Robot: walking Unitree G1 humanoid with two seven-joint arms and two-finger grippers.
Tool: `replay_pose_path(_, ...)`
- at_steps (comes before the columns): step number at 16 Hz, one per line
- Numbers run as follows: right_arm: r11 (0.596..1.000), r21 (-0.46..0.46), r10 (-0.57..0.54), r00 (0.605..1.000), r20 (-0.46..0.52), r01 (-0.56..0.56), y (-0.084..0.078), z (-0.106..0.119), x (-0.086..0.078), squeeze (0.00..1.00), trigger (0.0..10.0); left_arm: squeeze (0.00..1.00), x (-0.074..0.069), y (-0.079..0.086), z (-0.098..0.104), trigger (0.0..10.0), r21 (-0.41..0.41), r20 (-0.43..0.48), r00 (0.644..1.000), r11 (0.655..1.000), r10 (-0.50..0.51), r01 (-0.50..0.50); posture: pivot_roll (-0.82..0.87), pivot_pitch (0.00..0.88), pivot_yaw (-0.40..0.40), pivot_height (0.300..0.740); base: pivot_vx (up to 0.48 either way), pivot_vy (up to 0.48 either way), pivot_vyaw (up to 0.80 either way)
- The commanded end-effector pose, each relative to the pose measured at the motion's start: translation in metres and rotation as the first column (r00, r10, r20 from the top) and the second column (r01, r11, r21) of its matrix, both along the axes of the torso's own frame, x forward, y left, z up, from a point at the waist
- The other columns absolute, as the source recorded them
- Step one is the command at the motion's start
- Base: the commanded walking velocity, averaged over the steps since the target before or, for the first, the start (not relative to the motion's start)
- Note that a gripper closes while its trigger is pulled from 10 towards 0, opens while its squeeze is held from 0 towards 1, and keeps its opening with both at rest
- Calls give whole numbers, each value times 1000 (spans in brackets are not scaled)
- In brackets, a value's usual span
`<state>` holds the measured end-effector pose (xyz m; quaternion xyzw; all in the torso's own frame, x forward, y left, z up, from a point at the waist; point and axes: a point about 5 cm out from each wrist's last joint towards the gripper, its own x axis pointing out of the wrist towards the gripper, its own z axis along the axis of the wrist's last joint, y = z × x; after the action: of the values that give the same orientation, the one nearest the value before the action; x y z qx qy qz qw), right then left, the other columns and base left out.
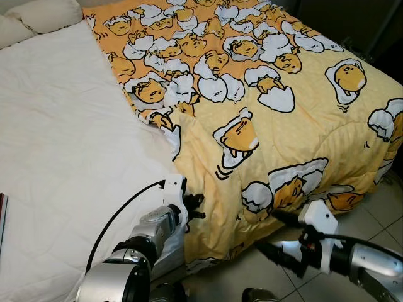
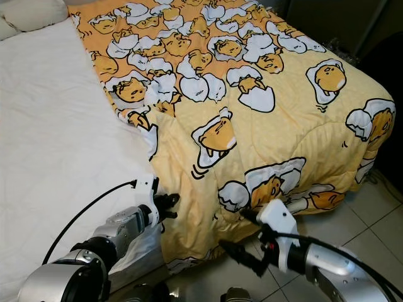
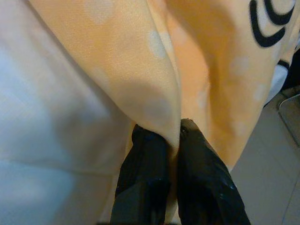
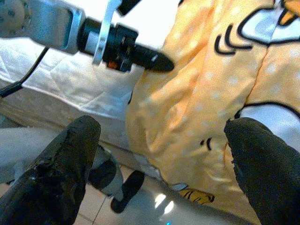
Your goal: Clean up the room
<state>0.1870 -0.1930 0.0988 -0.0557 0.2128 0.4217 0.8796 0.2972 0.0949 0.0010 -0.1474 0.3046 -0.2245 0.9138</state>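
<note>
left gripper (image 1: 196, 207) jaws pinched on duvet (image 1: 264, 126) edge, lower centre | right gripper (image 1: 277, 234) jaws wide, empty | soft, bulky, likely slips; grip hem

Both arms are rounded silver metal segments with dark joints. A thin black cable (image 1: 119, 214) loops along the left arm to a white bracket (image 1: 176, 187) at its wrist. The left gripper (image 1: 196, 207) has two long black fingers, as does the right gripper (image 1: 275, 234), mounted on a white housing (image 1: 322, 220) with a small red-orange mark.
</note>
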Motion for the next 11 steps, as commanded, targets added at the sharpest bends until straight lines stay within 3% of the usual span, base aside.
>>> replay_pose_path(1, 1000, 12, -16, 1000, 11, 16, -3, 1, 1, 0, 10000, 0, -7, 3, -7, 0, 19, -20, 1000, 1000, -19, 20, -309, 108, 112, 740, 0, 0, 0)
replay_pose_path(3, 1000, 26, -4, 1000, 12, 4, -3, 4, 2, 0, 10000, 0, -11, 4, -10, 0, 26, -14, 998, 998, -62, 62, -301, 98, 114, 740, 0, 0, 0)
replay_pose_path(6, 997, 18, 81, 995, -60, -80, -3, 1, -8, 0, 10000, 0, -25, 2, -18, 0, 49, -21, 977, 976, -212, 213, -291, 82, 115, 740, 0, 0, 0)
replay_pose_path(11, 981, -51, 173, 961, -218, -188, -11, -8, -17, 0, 10000, 0, -60, 5, -39, 0, 175, -63, 915, 898, -398, 403, -274, 61, 113, 740, 0, 0, 0)
